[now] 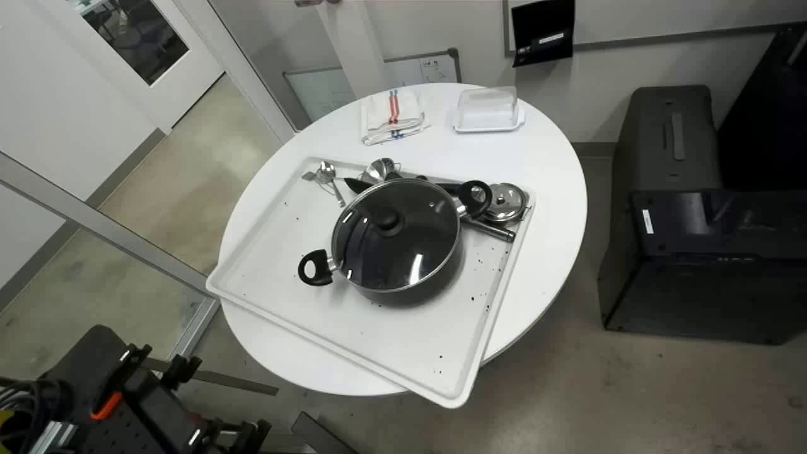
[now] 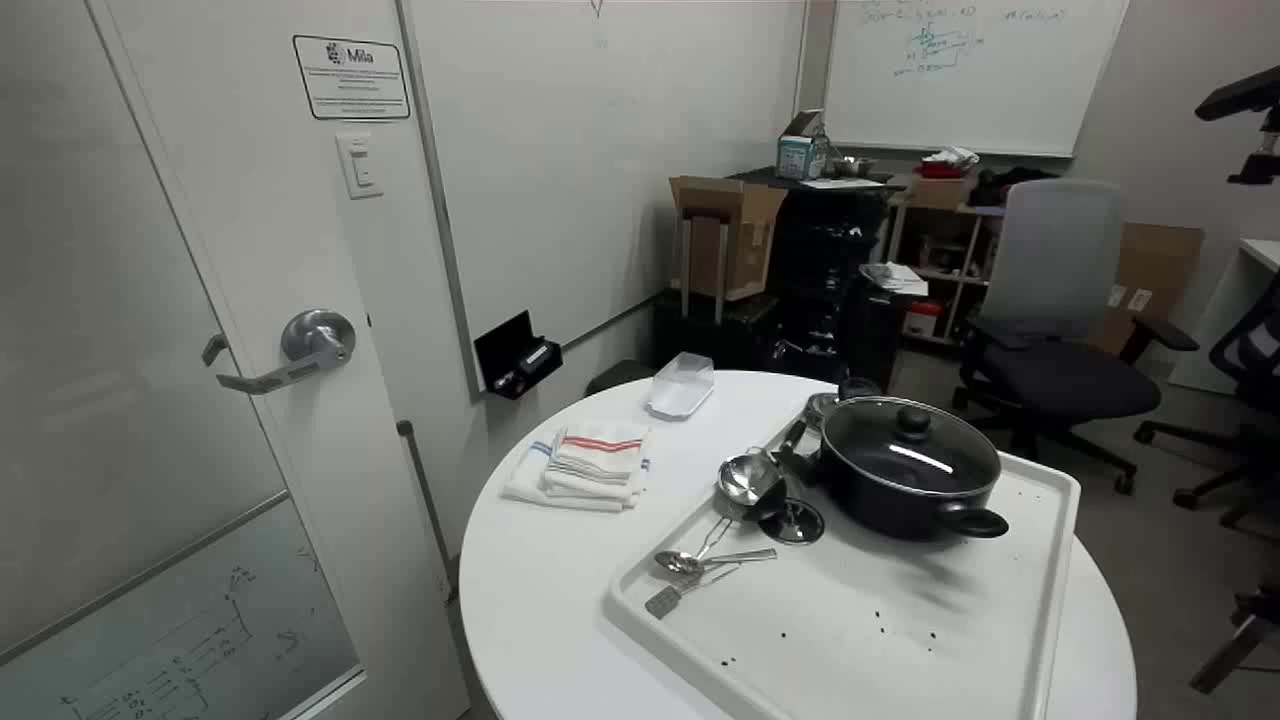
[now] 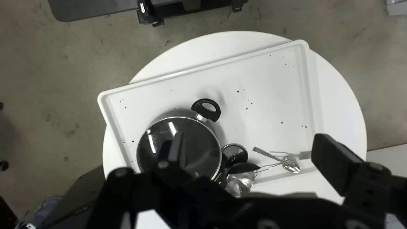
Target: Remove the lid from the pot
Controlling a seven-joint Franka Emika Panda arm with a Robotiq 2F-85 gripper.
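Note:
The round see-through glass lid (image 1: pixel 403 249) with a thin metal rim and dark centre knob sits flat on the wide black pot (image 2: pixel 885 500). In both exterior views the lid (image 2: pixel 900 455) covers the pot's whole top. The pot's black side handles (image 1: pixel 317 267) stick out at opposite sides. In the wrist view my gripper (image 3: pixel 251 156) is open with nothing between its fingers, high above the table. Its left finger overlaps the lid (image 3: pixel 197 143) in the picture and hides the knob. The gripper is not in the exterior views.
The pot stands on a white tray (image 1: pixel 328 340) on a round white table (image 1: pixel 555 189). Against the pot lie a small metal lid (image 1: pixel 506 202), a metal funnel-like piece (image 2: pixel 750 480) and utensils (image 2: pixel 690 565). Folded towels (image 2: pixel 590 465) and a clear container (image 2: pixel 682 385) stand behind.

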